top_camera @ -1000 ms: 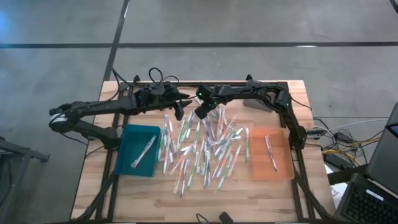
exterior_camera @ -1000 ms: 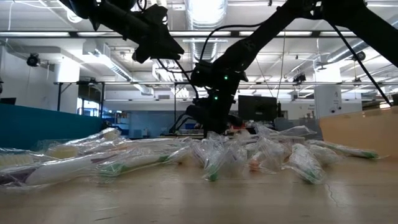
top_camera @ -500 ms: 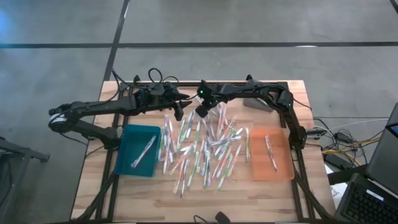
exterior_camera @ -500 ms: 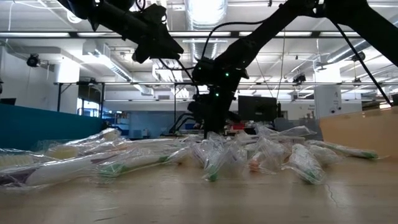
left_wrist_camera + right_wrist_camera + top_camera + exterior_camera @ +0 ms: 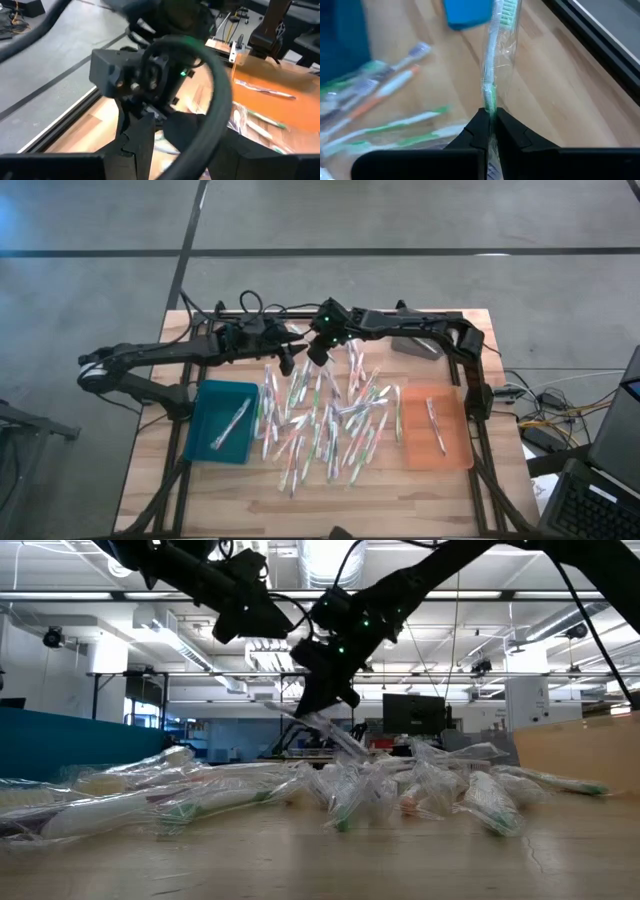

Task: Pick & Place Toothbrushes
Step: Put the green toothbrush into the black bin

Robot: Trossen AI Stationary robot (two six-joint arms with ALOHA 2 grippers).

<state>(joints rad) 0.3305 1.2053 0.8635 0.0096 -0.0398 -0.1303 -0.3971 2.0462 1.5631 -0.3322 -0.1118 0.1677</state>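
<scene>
Many wrapped toothbrushes [image 5: 325,425], white with green, pink or orange parts, lie in a loose pile mid-table. One more lies in the teal tray [image 5: 205,442] and one in the orange tray [image 5: 455,445]. My right gripper [image 5: 318,352] hangs over the pile's far end, shut on a green-and-white wrapped toothbrush [image 5: 335,737]. My left gripper [image 5: 289,358] hovers close beside it on its left, open, with nothing between its fingers [image 5: 137,145]. My right gripper pinches the wrapped toothbrush between its two fingertips [image 5: 479,131] at the green part of the handle [image 5: 490,100]. The fingers slant down from the far right. The brush head [image 5: 506,10] sticks out past the tips. The brush hangs tilted [image 5: 345,743] above the pile.
A black frame rail [image 5: 300,317] runs along the table's far edge behind both grippers. A grey box [image 5: 415,347] sits at the far right. Bare wood [image 5: 330,500] lies in front of the pile, toward the near edge.
My right gripper has risen from the pile's far end and tipped less steeply, drifting slightly toward the far left. The toothbrush in it has come up out of the pile and now hangs tilted above the others.
</scene>
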